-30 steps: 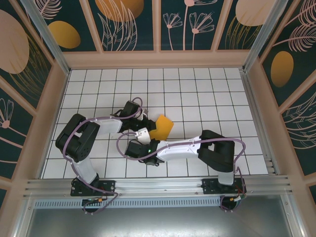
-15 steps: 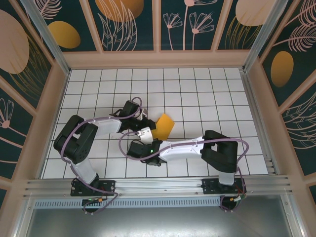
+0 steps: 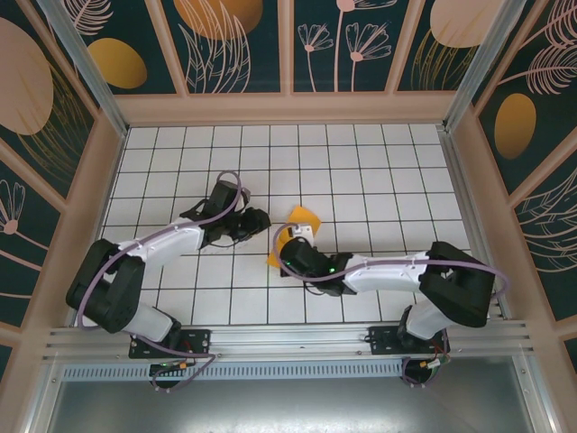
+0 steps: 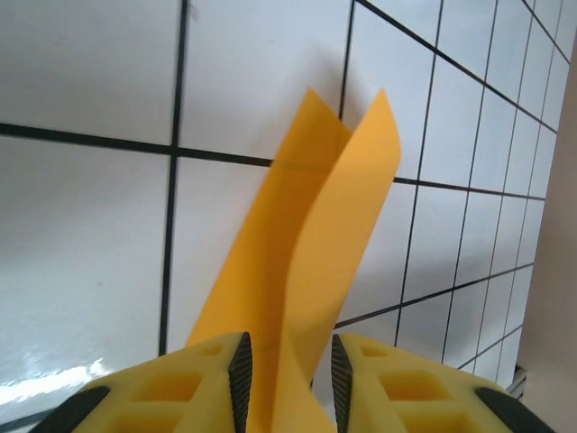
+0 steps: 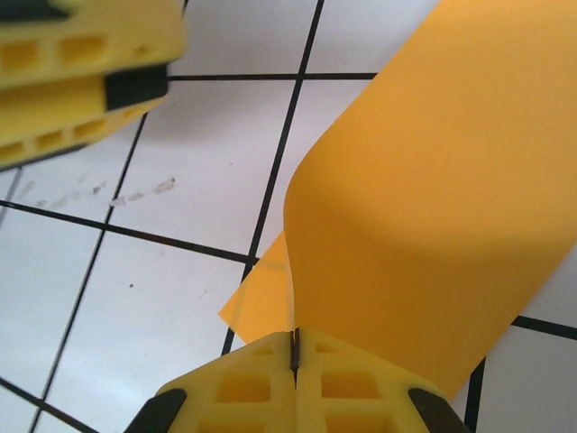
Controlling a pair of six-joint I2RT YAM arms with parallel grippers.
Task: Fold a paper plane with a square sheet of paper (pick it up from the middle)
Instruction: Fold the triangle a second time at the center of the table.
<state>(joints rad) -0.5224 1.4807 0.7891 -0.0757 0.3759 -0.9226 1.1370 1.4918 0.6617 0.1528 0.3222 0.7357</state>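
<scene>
White grid table, creased orange-yellow sheet pinched by right end effector, left end effector clear of it.

The thin orange-yellow folded sheet of paper lies on the white gridded table, near its centre, between the two grippers. The left gripper sits just left of the sheet, which lies clear of its parted fingers. The right gripper sits in front, nearer the arm bases, clamped on the sheet's near edge.

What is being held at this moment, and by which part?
The right gripper is shut on the folded orange-yellow paper sheet, pinching its near edge beside the curled fold.
</scene>
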